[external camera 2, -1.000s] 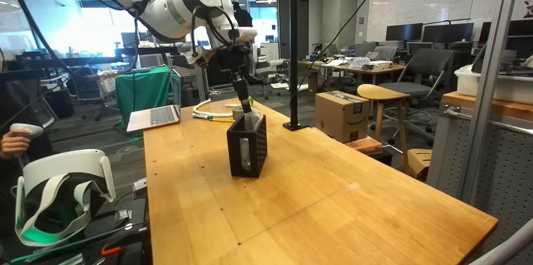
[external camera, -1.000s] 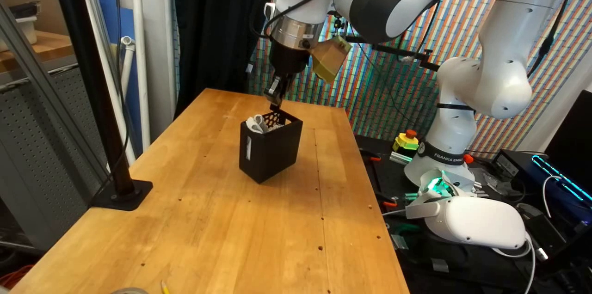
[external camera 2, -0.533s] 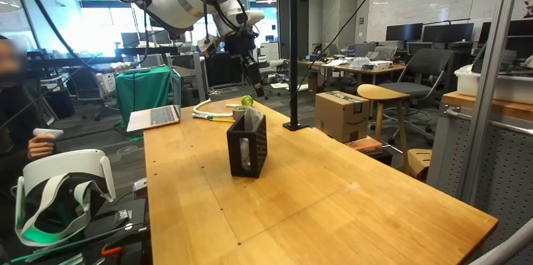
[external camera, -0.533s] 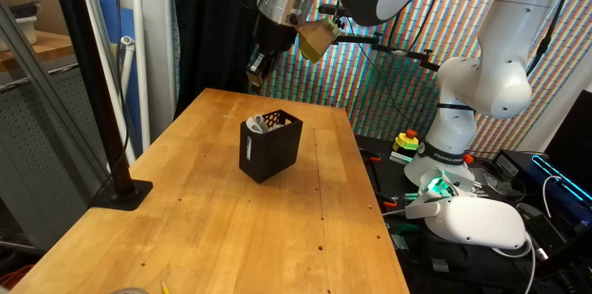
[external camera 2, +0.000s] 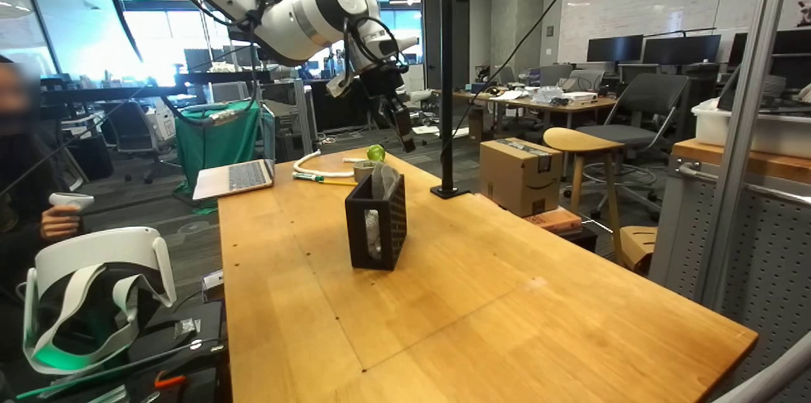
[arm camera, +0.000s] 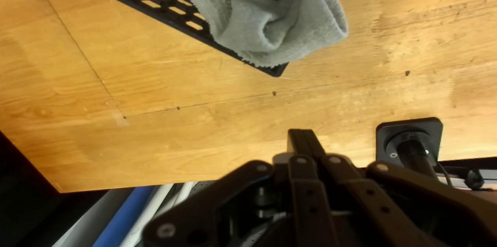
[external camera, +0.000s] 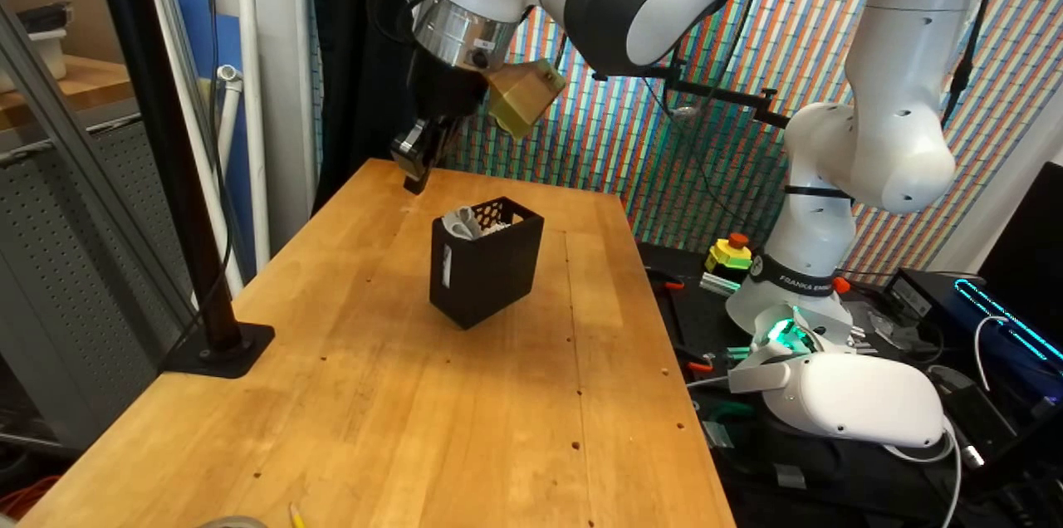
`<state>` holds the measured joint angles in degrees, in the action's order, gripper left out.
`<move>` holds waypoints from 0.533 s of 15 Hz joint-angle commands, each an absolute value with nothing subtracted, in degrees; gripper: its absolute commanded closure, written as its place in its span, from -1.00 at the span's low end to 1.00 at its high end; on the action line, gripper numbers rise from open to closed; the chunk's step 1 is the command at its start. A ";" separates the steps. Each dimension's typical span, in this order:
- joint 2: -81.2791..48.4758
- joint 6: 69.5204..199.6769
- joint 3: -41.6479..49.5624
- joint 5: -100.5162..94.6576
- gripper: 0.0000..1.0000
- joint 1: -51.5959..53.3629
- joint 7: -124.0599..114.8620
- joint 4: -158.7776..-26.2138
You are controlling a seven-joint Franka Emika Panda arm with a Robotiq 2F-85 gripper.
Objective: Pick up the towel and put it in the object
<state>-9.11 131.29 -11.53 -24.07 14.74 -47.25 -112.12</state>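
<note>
The grey-white towel sits bunched in the black open-topped box in both exterior views; the towel (external camera: 462, 222) pokes above the rim of the box (external camera: 492, 275). In an exterior view the towel (external camera 2: 385, 182) shows above the box (external camera 2: 358, 238) and partly through its slot. In the wrist view the towel (arm camera: 283, 21) drapes over a corner of the perforated box (arm camera: 171, 18). My gripper (external camera: 414, 186) hangs in the air apart from the box, also seen in an exterior view (external camera 2: 407, 146). In the wrist view the gripper (arm camera: 301, 131) has its fingertips pressed together with nothing between them.
A black pole base (external camera: 222, 349) stands at the wooden table's edge (external camera: 374, 395). In an exterior view a laptop (external camera 2: 237, 180), a white cable (external camera 2: 310, 168), a tape roll (external camera 2: 363, 170) and a green round object (external camera 2: 376, 153) lie at the far end.
My gripper has swung away from the box's opening, leftward in one exterior view and rightward in another. The box and the towel stay in place.
</note>
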 commanded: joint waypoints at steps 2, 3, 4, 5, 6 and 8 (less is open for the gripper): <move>-11.72 133.11 -11.15 -21.23 0.93 16.25 -46.07 -110.11; -11.66 132.66 -11.07 -20.80 0.93 16.49 -46.23 -110.26; -11.19 132.68 -11.00 -20.58 0.93 16.71 -46.54 -110.85; -10.83 132.53 -10.97 -20.29 0.92 16.91 -46.79 -111.23; -10.27 132.46 -10.89 -20.35 0.92 17.09 -47.30 -111.85; -9.51 132.86 -10.79 -20.07 0.93 17.11 -47.81 -113.12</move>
<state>-11.22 132.44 -11.54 -21.14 16.40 -47.33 -111.69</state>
